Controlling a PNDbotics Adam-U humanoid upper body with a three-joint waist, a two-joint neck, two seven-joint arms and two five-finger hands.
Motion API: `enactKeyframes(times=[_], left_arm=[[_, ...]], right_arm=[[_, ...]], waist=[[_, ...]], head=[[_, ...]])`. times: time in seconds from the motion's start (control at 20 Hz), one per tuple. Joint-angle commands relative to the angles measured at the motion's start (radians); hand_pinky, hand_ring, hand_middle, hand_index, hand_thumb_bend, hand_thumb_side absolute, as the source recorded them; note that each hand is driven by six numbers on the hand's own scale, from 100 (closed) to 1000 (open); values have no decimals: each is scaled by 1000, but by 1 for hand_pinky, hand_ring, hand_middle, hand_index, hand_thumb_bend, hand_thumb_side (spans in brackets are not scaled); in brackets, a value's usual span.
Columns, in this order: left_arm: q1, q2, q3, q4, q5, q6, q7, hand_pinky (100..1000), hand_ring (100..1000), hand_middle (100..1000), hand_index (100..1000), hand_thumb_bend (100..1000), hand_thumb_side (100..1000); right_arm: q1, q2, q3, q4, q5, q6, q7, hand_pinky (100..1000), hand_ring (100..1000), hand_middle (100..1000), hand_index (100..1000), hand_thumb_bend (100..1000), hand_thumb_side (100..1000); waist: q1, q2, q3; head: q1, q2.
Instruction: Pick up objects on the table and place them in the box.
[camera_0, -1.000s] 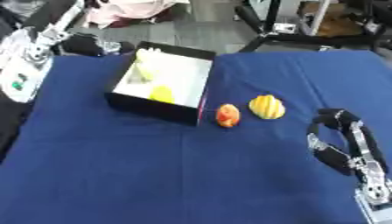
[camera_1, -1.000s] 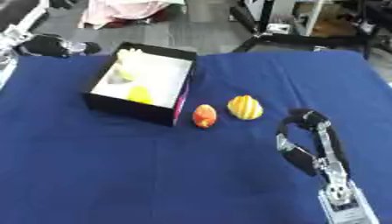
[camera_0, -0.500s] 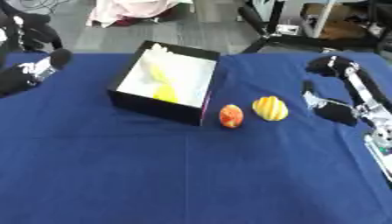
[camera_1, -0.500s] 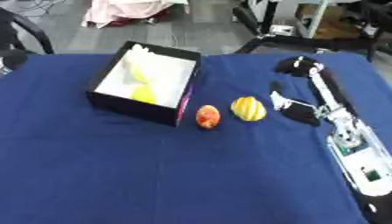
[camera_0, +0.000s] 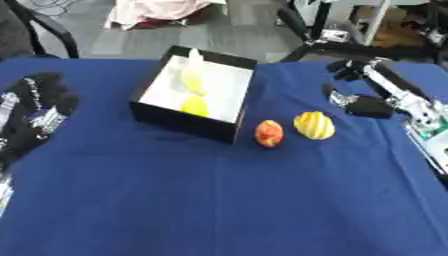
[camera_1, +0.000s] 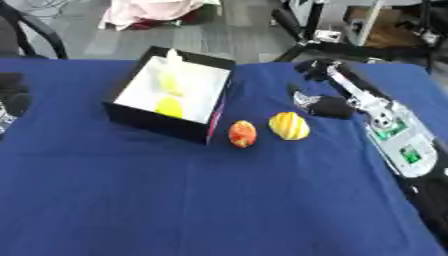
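One fruit and a croissant out by the box

Red-orange fruit (camera_0: 269, 133) & yellow striped croissant (camera_0: 313, 125) sit on blue table (camera_0: 219, 200), just right of black box (camera_0: 179, 122). Right hand (camera_1: 325, 102) spread near yellow one, not touching. Left hand (camera_0: 35, 112) at left edge, fingers: can't tell.

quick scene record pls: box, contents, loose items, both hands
box: black box, white inside, open top, on the blue table
contents: yellow items; kind unclear
loose items: red-orange fruit and yellow striped croissant, side by side just right of the box
right hand: right hand above the table, right of the yellow croissant, holding nothing; fingers unclear
left hand: left hand at the left edge, away from the box, holding nothing
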Motion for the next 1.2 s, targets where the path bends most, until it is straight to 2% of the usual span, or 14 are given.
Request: enactKeyframes(times=[0.05,0.3,0.45,0.8,1.2], left_arm=[[1,-29,23,-26,1,-1,-2,687,677,645,815,674,718],[11,-65,33,-30,-3,-3,-8,688,678,646,815,673,720],[15,-77,37,-28,-3,-2,-9,688,678,645,815,672,723],[23,-90,40,-25,-11,2,-16,689,679,646,815,671,726],[30,-95,44,-22,-20,5,-22,689,680,647,817,624,748]], right_arm=[[-57,29,-11,123,60,-21,23,829,805,800,879,251,659],[-117,92,-38,285,174,-58,9,830,807,804,886,275,683],[-133,113,-51,342,230,-77,-2,832,808,805,887,291,685],[-135,118,-58,376,331,-124,25,838,816,813,890,322,677],[-124,98,-71,375,405,-137,46,839,818,815,888,351,650]], waist=[[-7,-11,4],[-1,-9,11],[-1,-7,13],[-3,-7,15],[-4,-9,13]], head=[[-7,-1],[-11,-1],[-11,-1],[-9,-1],[-7,-1]])
